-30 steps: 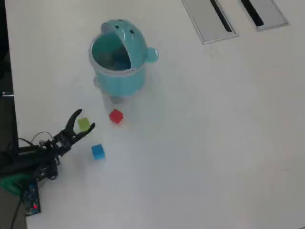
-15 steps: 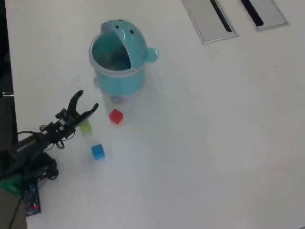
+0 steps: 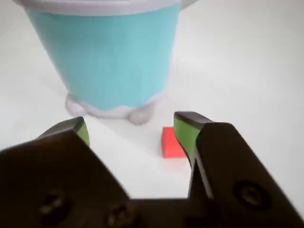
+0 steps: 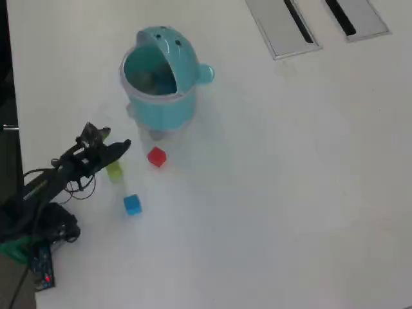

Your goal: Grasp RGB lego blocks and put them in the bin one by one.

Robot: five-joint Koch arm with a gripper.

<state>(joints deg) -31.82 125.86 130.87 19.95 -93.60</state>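
Blocks first: blue block [image 4: 132, 204] sits alone on the white bench [image 4: 277, 193], nearest the arm's base in the overhead view, touching nothing. Yellowish-green block [image 4: 114, 171] lies just beyond it, on the bench right beside and partly under the black pincer [image 4: 111, 143], whose tips reach past it toward the bin; whether they touch it cannot be told from above. Red block [image 4: 156, 156] lies to the right of the pincer in the overhead view, apart from the other two, near the foot of the bin.

Wrist view: pincer [image 3: 130, 124] stands apart, two dark jaws with green-faced tips and bare bench between them, nothing held. Red block [image 3: 171, 142] shows just beside the inner face of the right-hand tip, on the bench, slightly beyond it.

Bin [image 4: 158, 80] stands upright farther out, teal, round; lid flipped up at the far side, mouth open. Inside looks dim and its contents cannot be made out. In the wrist view the bin [image 3: 104, 57] fills the top, its small pale feet on the bench.

Farthest: two grey slotted panels [image 4: 283, 26] set into the bench at the top edge.
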